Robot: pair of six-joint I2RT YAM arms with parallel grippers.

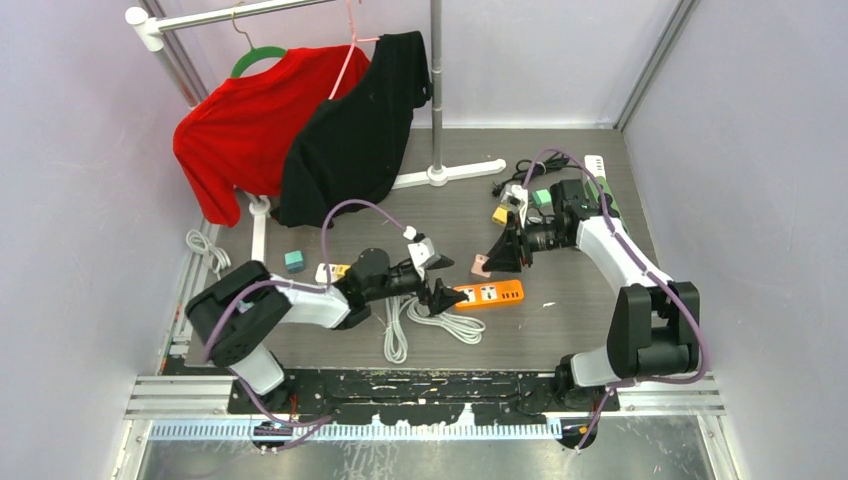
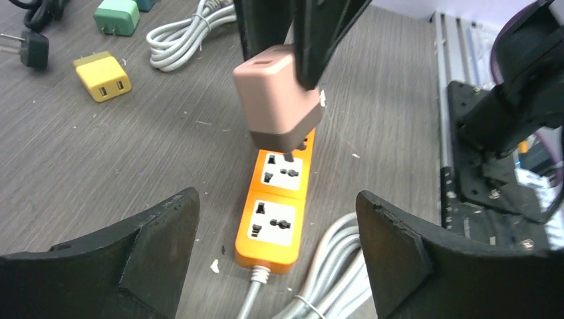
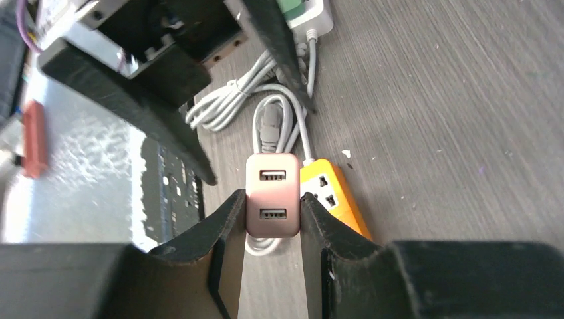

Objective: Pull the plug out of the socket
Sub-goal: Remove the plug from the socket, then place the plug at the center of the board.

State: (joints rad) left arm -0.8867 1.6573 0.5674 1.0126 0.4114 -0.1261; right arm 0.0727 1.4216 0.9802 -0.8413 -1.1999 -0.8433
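An orange power strip (image 1: 487, 293) (image 2: 275, 212) (image 3: 334, 193) lies flat on the grey table, its white cable leading off toward the arms. My right gripper (image 1: 497, 258) (image 3: 273, 199) is shut on a pink two-port USB plug (image 1: 481, 264) (image 2: 276, 100) (image 3: 272, 193). The plug hangs tilted over the strip's far sockets with its prongs showing beneath it. My left gripper (image 1: 437, 292) (image 2: 276, 259) is open, its fingers (image 2: 159, 246) standing wide on either side of the strip's cable end and touching nothing.
A coiled white cable (image 1: 430, 325) lies beside the strip. Yellow (image 2: 103, 76) and green (image 2: 117, 16) adapters and a black plug (image 2: 30, 48) sit further back. A rack with red (image 1: 250, 125) and black (image 1: 355, 130) garments stands at the back left.
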